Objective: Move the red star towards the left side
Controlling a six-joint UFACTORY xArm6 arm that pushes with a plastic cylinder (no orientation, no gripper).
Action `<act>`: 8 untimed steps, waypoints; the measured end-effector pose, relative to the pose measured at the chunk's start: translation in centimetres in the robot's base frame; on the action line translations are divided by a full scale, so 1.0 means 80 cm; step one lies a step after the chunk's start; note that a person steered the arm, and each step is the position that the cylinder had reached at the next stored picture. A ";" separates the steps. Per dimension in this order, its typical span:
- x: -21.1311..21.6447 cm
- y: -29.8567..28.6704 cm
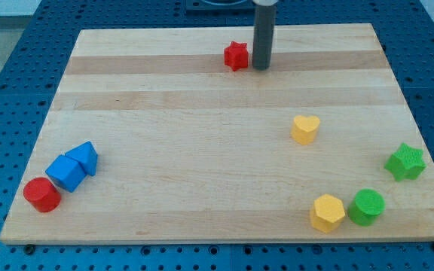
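The red star (236,56) lies near the view's top, a little right of the board's middle. My tip (261,68) stands just to the star's right, close to it or touching it; I cannot tell which. The dark rod rises straight up from the tip and out of the view's top edge.
The wooden board (202,203) holds a yellow heart (305,129), a green star (405,162), a green cylinder (368,207) and a yellow hexagon (328,212) at the right. Two blue blocks (74,167) and a red cylinder (42,195) sit at the bottom left.
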State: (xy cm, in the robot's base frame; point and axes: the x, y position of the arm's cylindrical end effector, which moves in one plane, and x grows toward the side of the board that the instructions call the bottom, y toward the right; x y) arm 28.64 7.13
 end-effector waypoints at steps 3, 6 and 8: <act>-0.026 -0.049; -0.026 -0.119; -0.036 -0.064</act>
State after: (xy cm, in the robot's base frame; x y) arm 25.76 2.00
